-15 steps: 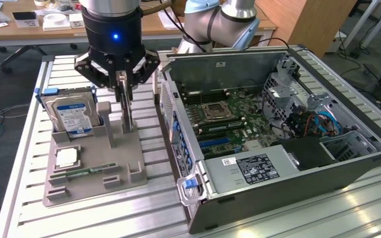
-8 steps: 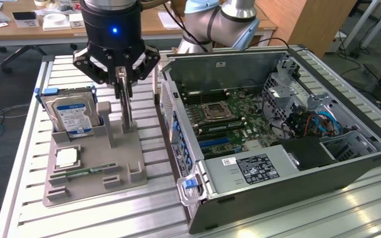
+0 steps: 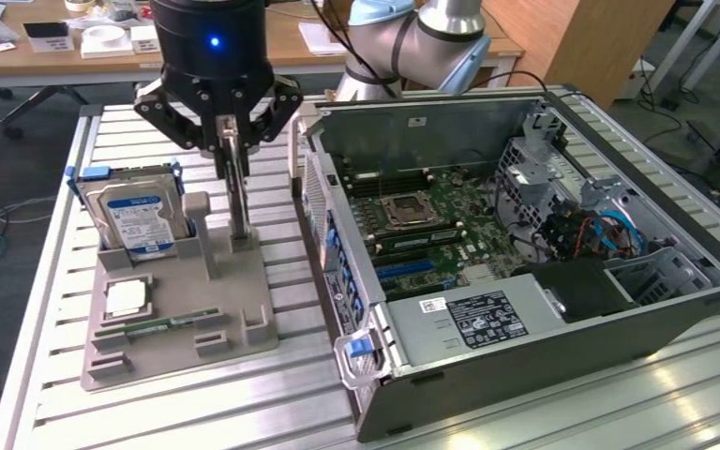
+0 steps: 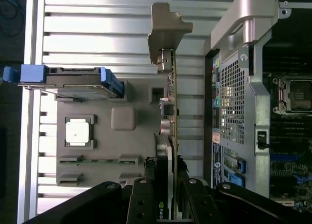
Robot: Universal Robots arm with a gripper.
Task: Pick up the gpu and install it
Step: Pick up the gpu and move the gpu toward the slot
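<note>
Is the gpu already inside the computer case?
No, the gpu is upright at the grey holder, outside the computer case, with the end effector closed on its top edge.

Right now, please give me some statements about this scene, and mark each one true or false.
1. The gripper is shut on the gpu. True.
2. The gpu lies flat. False: it stands upright, on edge.
3. The hard drive stands in the tray. True.
4. The case is closed. False: its side is open, and the motherboard shows.
</note>
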